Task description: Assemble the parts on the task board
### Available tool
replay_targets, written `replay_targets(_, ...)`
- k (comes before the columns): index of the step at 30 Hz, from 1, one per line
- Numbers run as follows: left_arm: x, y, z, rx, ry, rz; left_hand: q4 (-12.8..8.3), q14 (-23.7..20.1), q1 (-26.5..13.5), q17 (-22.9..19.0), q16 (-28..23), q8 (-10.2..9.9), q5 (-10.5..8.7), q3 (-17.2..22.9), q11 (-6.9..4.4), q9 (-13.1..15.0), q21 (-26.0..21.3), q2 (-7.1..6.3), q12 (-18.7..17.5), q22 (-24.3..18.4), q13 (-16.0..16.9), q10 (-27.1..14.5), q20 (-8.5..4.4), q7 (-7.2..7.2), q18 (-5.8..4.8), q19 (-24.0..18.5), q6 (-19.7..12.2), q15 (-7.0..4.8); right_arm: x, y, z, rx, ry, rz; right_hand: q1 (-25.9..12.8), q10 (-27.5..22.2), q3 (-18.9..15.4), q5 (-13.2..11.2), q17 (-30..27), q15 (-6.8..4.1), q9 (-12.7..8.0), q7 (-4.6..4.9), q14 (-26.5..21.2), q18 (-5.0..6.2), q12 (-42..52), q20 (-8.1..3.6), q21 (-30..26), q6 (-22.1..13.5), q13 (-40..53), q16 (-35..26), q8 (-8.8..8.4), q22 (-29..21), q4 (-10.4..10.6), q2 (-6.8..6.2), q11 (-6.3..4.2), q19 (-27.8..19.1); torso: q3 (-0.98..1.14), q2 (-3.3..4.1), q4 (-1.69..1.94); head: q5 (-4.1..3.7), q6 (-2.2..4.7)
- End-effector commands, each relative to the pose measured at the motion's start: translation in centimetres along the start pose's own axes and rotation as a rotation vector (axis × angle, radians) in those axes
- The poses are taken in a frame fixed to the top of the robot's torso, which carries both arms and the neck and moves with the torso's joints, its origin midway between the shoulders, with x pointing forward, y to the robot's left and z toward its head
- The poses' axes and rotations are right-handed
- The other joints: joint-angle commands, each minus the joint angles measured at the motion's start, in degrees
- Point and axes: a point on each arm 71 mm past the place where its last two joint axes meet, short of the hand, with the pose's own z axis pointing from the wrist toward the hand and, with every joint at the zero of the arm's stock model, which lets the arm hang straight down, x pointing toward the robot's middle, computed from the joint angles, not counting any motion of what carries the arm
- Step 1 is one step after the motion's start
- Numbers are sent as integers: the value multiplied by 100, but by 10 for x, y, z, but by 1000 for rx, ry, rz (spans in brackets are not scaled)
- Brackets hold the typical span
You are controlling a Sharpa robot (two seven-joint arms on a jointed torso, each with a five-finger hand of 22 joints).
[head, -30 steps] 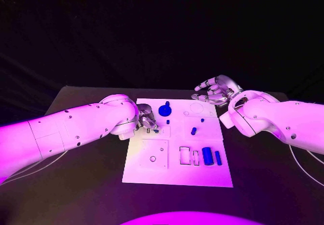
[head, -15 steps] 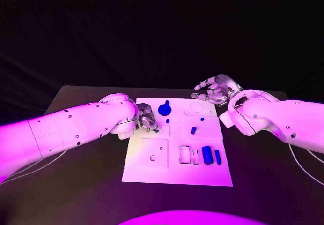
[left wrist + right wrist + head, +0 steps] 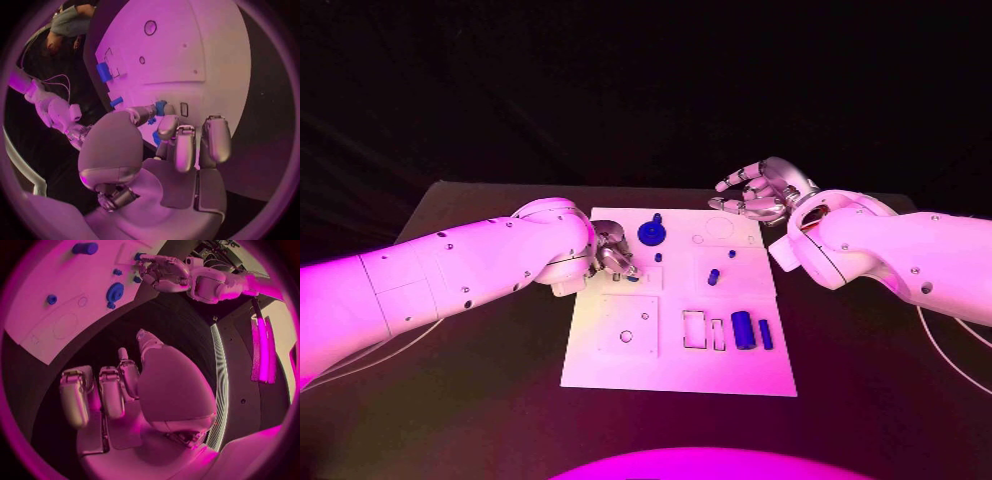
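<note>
— On the board's (image 3: 678,340) near end, what do we see?

— Two blue parts (image 3: 751,331) lying side by side by the slots.

— And midway along the board?

— We see our left hand (image 3: 615,256) low over its left edge, fingers (image 3: 185,145) curled, thumb and a finger pinching a small blue part (image 3: 160,107).

— At the far end?

— A blue knob (image 3: 652,234) sits there. Our right hand (image 3: 762,192) hovers above the desk (image 3: 488,205) just beyond the far right corner, fingers (image 3: 111,390) apart and loosely bent, holding nothing.
</note>
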Motion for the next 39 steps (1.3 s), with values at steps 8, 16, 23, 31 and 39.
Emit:
replay_targets(8,2,0,1,-3,23,16,-930,549,-22,1375,18,27,40,986,4,2,29,80,36,9,7,49,-7,-97,-57,33,134,-42,1,1,0,-12,10,-6,-47,-39,29,-8,1367,-48,-5,-23,569,-39,-29,-44,27,-6,471,-26,26,1509,-11,-17,1,599,3,1,4,-7,-6)
replay_targets(16,3,-2,4,-7,33,20,-902,534,-128,1334,-5,50,-9,1040,9,48,38,148,26,34,-9,40,-12,-94,-63,51,110,-39,1,2,0,-24,0,-4,-48,-36,39,-7,1374,-50,-6,-25,571,-39,-25,-46,27,-7,473,-23,33,1509,-15,-19,-1,599,8,-4,10,-14,-9)
replay_targets(23,3,-5,7,-11,46,27,-883,537,-204,1341,-1,76,-29,1046,8,85,38,200,37,38,-3,48,-12,-99,-65,53,110,-39,2,2,0,-26,-1,-4,-46,-37,43,-6,1366,-51,-7,-26,569,-39,-26,-47,27,-8,470,-27,35,1509,-17,-18,-2,599,13,-4,-3,4,-13)
replay_targets(31,3,-7,9,-11,45,26,-875,540,-254,1349,3,98,-36,1049,5,114,36,240,47,38,5,53,-12,-104,-64,51,109,-41,2,3,0,-28,0,-6,-46,-37,43,-6,1366,-51,-7,-26,569,-39,-26,-47,27,-8,470,-27,35,1509,-17,-18,-2,599,10,0,-10,6,-5)
replay_targets(39,2,-9,11,-12,41,24,-871,540,-288,1349,3,113,-44,1044,3,134,36,258,51,40,5,55,-13,-108,-65,51,109,-43,2,3,0,-31,2,-9,-48,-38,49,-6,1367,-52,-8,-26,569,-39,-28,-48,27,-10,468,-26,38,1509,-18,-17,-2,599,7,0,2,-9,-12)
